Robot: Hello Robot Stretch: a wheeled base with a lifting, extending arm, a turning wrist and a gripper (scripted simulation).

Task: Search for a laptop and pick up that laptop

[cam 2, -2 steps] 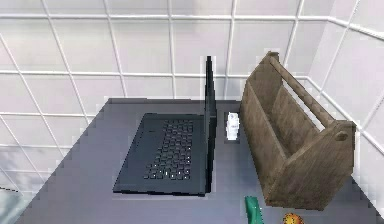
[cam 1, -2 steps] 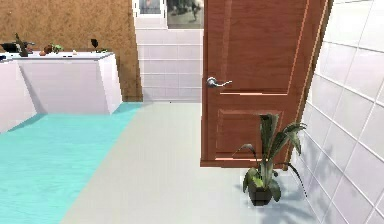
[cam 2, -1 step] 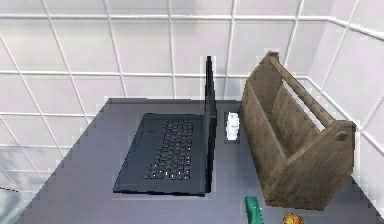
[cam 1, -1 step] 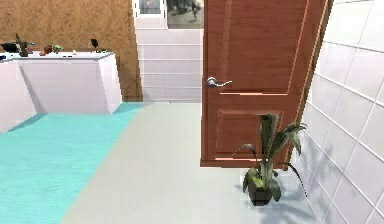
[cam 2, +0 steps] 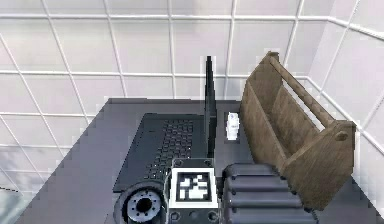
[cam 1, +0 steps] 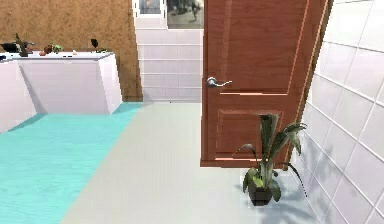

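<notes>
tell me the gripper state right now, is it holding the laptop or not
gripper: cannot be told whether it holds anything; its far end sits against the laptop, which rests on the dark table.

The laptop [cam 2: 170,150] has its near edge hidden behind the tool [cam 2: 145,207]. Its screen stands edge-on, face unseen. The tool is cut off by the bottom edge beside the laptop, and whether it holds anything cannot be told. A small white object [cam 2: 233,125] just beside the laptop is too small to identify.
</notes>
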